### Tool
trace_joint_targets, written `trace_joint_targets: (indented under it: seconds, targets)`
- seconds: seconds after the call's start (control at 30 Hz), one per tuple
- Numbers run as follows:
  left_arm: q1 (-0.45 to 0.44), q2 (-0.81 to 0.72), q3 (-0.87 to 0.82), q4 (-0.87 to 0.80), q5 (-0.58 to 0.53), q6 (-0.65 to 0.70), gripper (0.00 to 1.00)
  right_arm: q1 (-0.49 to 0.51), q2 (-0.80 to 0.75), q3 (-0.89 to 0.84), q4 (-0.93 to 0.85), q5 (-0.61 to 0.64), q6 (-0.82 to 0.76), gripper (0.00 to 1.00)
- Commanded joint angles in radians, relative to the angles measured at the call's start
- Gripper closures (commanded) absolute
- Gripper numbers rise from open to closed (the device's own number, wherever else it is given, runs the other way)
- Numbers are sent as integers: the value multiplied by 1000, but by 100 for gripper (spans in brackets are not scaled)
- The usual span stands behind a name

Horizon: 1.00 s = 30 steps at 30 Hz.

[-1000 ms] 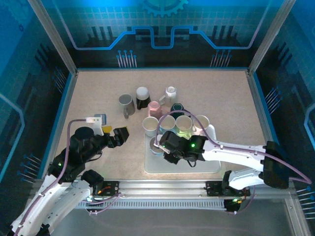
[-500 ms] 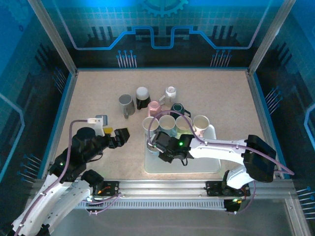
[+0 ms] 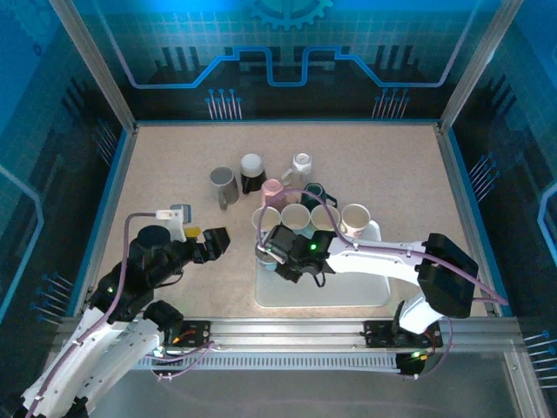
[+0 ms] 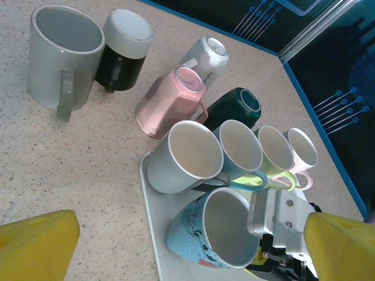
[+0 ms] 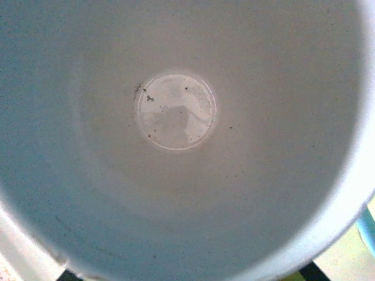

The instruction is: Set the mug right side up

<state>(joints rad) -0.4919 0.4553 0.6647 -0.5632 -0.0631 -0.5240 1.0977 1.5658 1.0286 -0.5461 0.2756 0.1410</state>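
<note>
**Right fingers grasp the blue mug, mouth up, on the tray**

The mug [image 4: 217, 228], pale blue with a dark drawn pattern, stands at the 9 o'clock edge of the white tray [image 3: 348, 292]. Its mouth faces up and its base is on the tray. The right fingers [image 4: 270, 213] are clenched on its rim at 3 o'clock as the left wrist camera sees it. The right wrist camera looks straight down into the mug, to the round disc in its pale bottom [image 5: 176, 111].

The tray lies at about 5 o'clock on the speckled counter [image 3: 174, 174]. Along its 12 o'clock edge runs a row of four mugs [image 4: 240, 149], all mouth up and touching side by side. A yellow-green handle and a pink one point toward the near side.

The left fingers [image 4: 35, 243] are yellow and released, spread wide apart and grasping nothing. They hover over bare counter at 9 o'clock of the tray, pointing toward it, well apart from the mug.

Five loose mugs sit beyond the tray, toward 12 o'clock:
- A grey mug [image 4: 58, 55] stands mouth up at the 9 o'clock end of the group.
- A black mug [image 4: 126, 47] with a white top stands just beside it.
- A pink mug [image 4: 173, 99] stands upside down.
- A white mug [image 4: 205, 55] also stands upside down, touching the pink one.
- A dark green mug [image 4: 234, 105] stands upside down too, close behind the row.
</note>
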Motion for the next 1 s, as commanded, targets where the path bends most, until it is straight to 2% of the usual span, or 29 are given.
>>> trace_joint_targets:
  seconds: [0.0,0.4,0.8,0.97]
  targets:
    - [3,6,-8,20,13,-5,1,-18,4,34,18,-17,2,100]
    - [4,61,18,-1,14,-14,1,-19,13,31,20,-33,-4,84]
    - [4,69,40,-15,6,-20,1,-24,-10,31,16,-37,-15,56]
    - [5,82,73,-53,-21,2,1,-27,-97,27,-18,-58,-19,39]
